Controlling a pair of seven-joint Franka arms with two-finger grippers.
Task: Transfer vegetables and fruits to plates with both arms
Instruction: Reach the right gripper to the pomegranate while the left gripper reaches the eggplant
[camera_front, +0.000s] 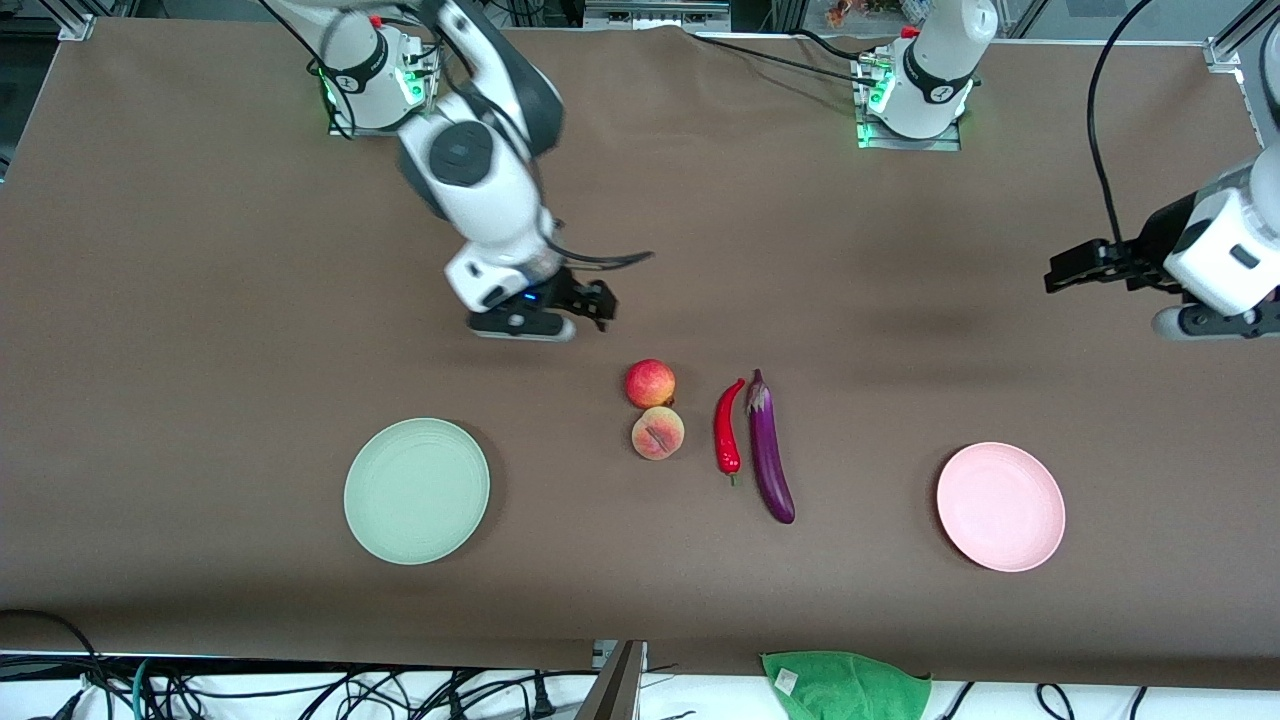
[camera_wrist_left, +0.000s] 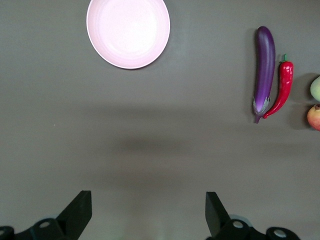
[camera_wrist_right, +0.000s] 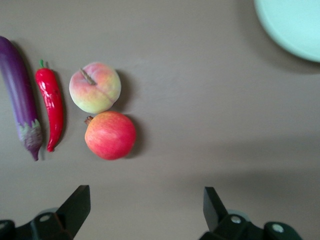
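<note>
From the front, the right hand (camera_front: 590, 305) hangs empty over bare surface (camera_front: 200, 300), with the red fruit (camera_front: 650, 383) lying just toward the front camera from it and the peach (camera_front: 658, 433) touching that fruit, nearer still. The chili (camera_front: 728, 428) and eggplant (camera_front: 770, 450) lie side by side, long axes running toward the camera. The left hand (camera_front: 1075, 272) waits over the left arm's end, well apart from the produce (so the right arm is the closer one). Both plates, mint (camera_front: 417, 491) and pink (camera_front: 1001, 506), are bare.

Left wrist view: fingers (camera_wrist_left: 80, 212) spread apart, nothing between; pink plate (camera_wrist_left: 128, 31) and eggplant (camera_wrist_left: 264, 70) ahead.

Right wrist view: fingers (camera_wrist_right: 75, 207) apart, the red fruit (camera_wrist_right: 110, 135) closest ahead.
</note>
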